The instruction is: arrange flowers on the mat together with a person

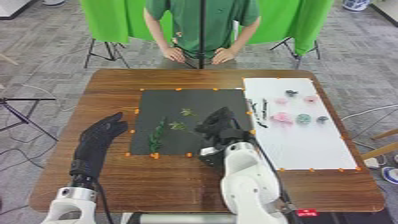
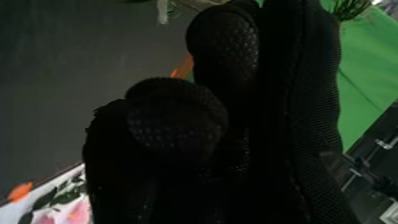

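At the left of the frame, the left robot hand [image 1: 105, 129] lies wide and empty beside the black mat [image 1: 164, 101] on the table [image 1: 160, 186]. Left of the frame's centre, the arrangement looks only begun: a long green sprig [image 1: 157, 136] stands lengthwise on the mat, with small yellow-green sprigs to its right, seemingly held in the right hand. At the centre, the right robot hand [image 1: 216, 125] is over the mat's right part; it is narrow and seems to hold the yellow-green sprigs. Right of centre, on the white sheet [image 1: 306, 150], the dark leafy stems [image 1: 264, 109] and all the visible blooms seem left to place.

Counting left to right: one green sprig on the black mat, the yellow-green ones seemingly held over it, seemingly two dark stems on the sheet's left side, then six blooms in its upper half, namely three pink flowers [image 1: 282, 117], two dark bluish ones [image 1: 291, 93] and one pale green flower [image 1: 304, 119]
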`<state>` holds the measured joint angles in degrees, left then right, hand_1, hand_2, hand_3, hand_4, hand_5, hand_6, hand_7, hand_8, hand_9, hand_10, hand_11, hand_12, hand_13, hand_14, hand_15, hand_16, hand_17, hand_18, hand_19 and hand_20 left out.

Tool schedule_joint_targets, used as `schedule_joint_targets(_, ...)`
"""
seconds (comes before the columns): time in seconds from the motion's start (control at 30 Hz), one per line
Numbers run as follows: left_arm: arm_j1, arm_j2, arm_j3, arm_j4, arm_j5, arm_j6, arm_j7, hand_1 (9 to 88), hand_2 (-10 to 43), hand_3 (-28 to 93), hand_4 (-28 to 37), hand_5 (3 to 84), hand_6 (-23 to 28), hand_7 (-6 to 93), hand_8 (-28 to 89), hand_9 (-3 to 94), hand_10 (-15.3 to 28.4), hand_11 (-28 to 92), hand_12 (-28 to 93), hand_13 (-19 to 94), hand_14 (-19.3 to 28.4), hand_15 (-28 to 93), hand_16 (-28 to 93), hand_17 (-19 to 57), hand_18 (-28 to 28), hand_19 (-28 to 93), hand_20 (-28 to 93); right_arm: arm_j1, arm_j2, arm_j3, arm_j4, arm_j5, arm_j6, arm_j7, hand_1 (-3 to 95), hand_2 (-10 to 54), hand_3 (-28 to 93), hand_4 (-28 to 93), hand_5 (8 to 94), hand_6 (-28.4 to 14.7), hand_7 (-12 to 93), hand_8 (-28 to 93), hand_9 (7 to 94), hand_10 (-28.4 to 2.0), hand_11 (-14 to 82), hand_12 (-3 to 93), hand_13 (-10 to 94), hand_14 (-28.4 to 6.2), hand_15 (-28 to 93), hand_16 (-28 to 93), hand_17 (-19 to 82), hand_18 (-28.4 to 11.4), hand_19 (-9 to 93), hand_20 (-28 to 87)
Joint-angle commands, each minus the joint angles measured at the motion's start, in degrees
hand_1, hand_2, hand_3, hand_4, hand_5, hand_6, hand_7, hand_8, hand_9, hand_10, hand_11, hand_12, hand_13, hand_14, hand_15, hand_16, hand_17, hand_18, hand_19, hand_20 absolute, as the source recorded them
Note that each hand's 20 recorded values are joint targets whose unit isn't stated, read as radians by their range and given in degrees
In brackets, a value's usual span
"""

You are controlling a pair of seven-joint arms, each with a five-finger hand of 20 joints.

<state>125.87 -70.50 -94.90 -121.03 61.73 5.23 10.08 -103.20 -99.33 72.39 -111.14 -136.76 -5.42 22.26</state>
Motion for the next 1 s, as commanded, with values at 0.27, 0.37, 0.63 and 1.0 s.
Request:
schedule_joint_targets(0.27,0.40,-0.17,-0.20,-0.02,0.77,-1.60,-1.21,30.0,-4.8,62,-15.3,44.6,4.1,14.8,-6,44.0,13.4,21,15,33,16.9,16,4,3.7,12.5,8,16,-0.40,-1.61,-0.98,1.59,-1.56,-1.60,-2.16,82.8,-9.5,-28,35,89.8,-0.6,19,12,93.7,-9.8,37.3,17.3,94,-2.2,59,16,75,-8.3,93,31)
schedule_joint_targets(0.37,0.40,-0.19,-0.26,-0.05,0.85,-1.64,-1.32,30.0,-4.8,62,-15.2,44.4,4.1,14.7,-6,43.9,13.4,20,15,33,17.0,16,4,3.7,12.5,8,16,-0.48,-1.57,-1.24,1.88,-1.79,-1.58,-2.42,82.4,-9.5,-28,34,89.7,-0.7,18,12,93.7,-9.8,36.8,17.3,94,-2.3,59,16,75,-8.2,93,31)
schedule_joint_targets(0.63,0.58,-0.20,-0.20,-0.11,0.91,-1.96,-1.10,30.1,-4.8,62,-15.2,44.3,4.1,14.6,-6,43.7,13.3,20,16,33,17.0,16,4,3.6,12.5,8,16,-0.72,-1.34,-1.33,1.31,-1.73,-2.66,-3.57,81.7,-9.5,-28,33,89.3,-0.9,18,12,93.7,-9.9,36.2,17.4,94,-2.3,58,16,75,-8.1,93,30)
schedule_joint_targets(1.0,0.34,-0.57,-0.69,0.09,0.75,-2.24,-1.44,30.2,-4.8,62,-15.0,44.3,4.1,14.7,-6,43.8,13.4,20,16,33,16.9,16,4,3.6,12.5,8,16,-3.78,2.44,1.18,-6.34,-4.27,-10.52,-1.46,42.7,-6.9,65,-10,87.3,-1.4,15,8,93.7,-10.4,35.2,18.2,94,-2.5,58,17,74,-7.8,93,30)
